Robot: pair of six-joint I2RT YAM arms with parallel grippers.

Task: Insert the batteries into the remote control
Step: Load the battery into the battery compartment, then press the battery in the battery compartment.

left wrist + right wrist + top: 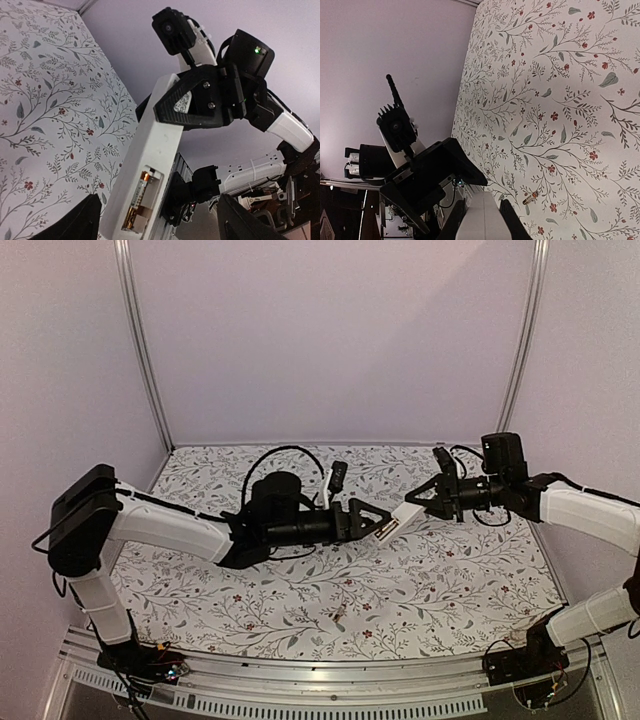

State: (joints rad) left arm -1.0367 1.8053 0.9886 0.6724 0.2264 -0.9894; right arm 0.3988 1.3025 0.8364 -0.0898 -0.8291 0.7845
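While right gripper [425,502] clamps the remote control [150,155], seated battery [139,194] in place, left gripper [377,525] (released, empty) should fetch the loose battery [531,197] off the tabletop [450,580].

**Colours and patterns, quick pass**

I read the tablecloth [470,575] as off-white, printed all over with grey-green leafy vines and small red flowers. The walls [330,330] are plain pale lilac and the frame posts [143,350] are silver.

The remote control [155,145] is plain white. In its open bay the seated battery [140,189] is coppery-gold with a dark band. At 7 o'clock from the remote in the top view lies the loose battery [339,616]; my right wrist view shows it coppery with a darker end against the print.

The left arm [170,530] and right arm [590,515] alternate white shells with black joints. The left gripper [378,524] and right gripper [418,505] are black. A green light [257,49] glows at 1 o'clock in the left wrist view.
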